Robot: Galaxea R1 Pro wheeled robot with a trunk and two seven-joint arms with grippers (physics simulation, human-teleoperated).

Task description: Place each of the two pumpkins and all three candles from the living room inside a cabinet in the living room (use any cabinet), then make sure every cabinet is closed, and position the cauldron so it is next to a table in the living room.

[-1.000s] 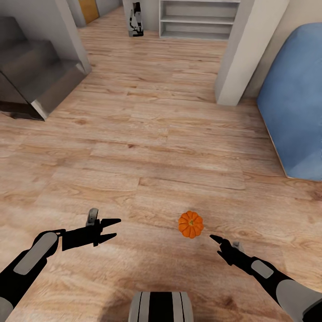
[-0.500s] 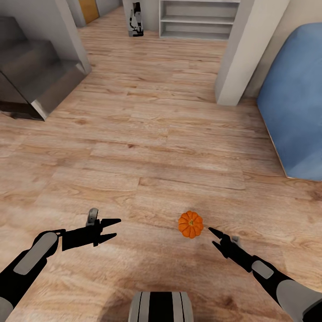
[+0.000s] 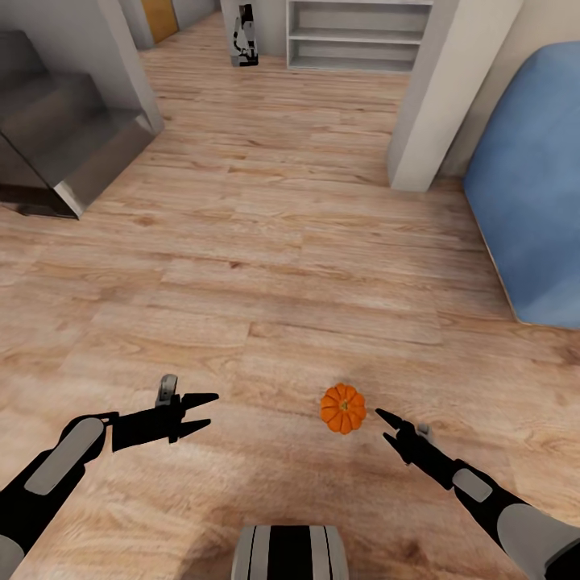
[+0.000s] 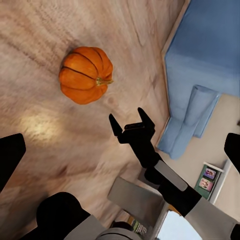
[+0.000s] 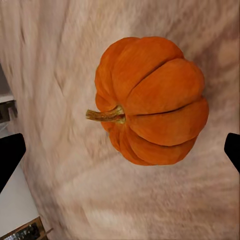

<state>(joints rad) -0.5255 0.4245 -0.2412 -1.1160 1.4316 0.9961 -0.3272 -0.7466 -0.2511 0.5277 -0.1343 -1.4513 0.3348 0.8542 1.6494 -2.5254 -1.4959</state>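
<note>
**Pumpkin on open floor, right claw lined up beside it**

We see one pumpkin (image 3: 343,408) resting on the wooden floor (image 3: 266,266), stem up, low in the head view at about 5 o'clock from centre. Our right claw (image 3: 385,427) sits just beside it at its 4 o'clock, jaws spread and empty, not touching. The right wrist view looks straight at the pumpkin (image 5: 152,100) between the two dark fingertips. Our left claw (image 3: 203,412) hangs well apart at the pumpkin's 9 o'clock, also spread and holding nothing.

The main risk, as we judge it, is nudging: the pumpkin is round and ribbed, so a fingertip touching one flank first could roll it away across the smooth boards. Closing off-centre, or over the stem, could squeeze it out of the jaws.

Room is generous (nothing crowds the pumpkin). The blue sofa (image 3: 528,193) stands at 2 o'clock, a pale pillar (image 3: 439,97) at 1 o'clock and grey steps (image 3: 60,137) at 10 o'clock, all well apart. Between them the floor runs open towards 12 o'clock.
</note>
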